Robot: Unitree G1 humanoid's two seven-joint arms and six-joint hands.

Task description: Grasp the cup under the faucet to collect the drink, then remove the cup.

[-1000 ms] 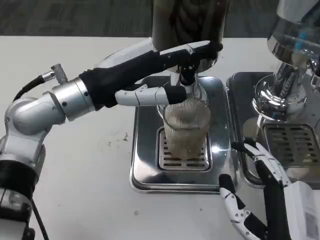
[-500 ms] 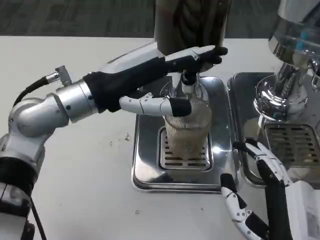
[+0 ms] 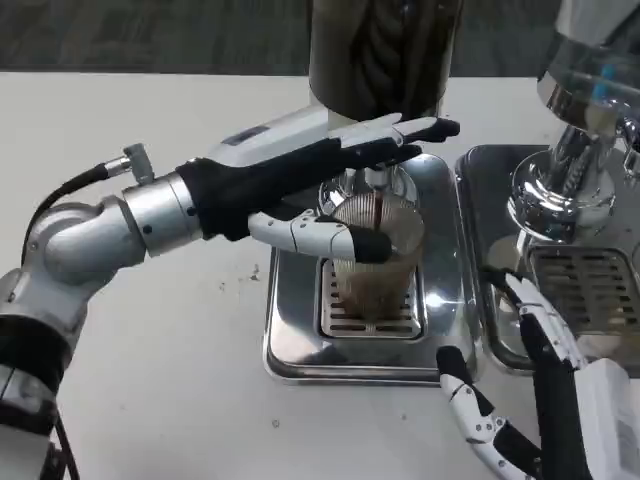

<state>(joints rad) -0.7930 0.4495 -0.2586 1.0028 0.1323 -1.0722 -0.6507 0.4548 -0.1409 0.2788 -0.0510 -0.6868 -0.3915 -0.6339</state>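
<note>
The white surface [image 3: 150, 380] carries a dark drink dispenser [image 3: 380, 50] over a steel drip tray [image 3: 290, 340], with a second chrome dispenser [image 3: 590, 120] and its own tray to the right. Since a second ago the left arm [image 3: 130, 220] has moved a little lower and turned slightly over the tray. The left hand [image 3: 330, 180] presses the dispenser's tap above the ribbed clear cup [image 3: 375, 260], thumb across its near side and the other fingers stretched flat above its rim. The right hand [image 3: 510, 400] waits with fingers spread at the tray's near right corner, holding nothing, much as before. The cup, upright on the grate earlier, still stands there upright. A thin dark stream runs into it and brown drink fills the lower part, so collecting looks underway; removal remains.
</note>
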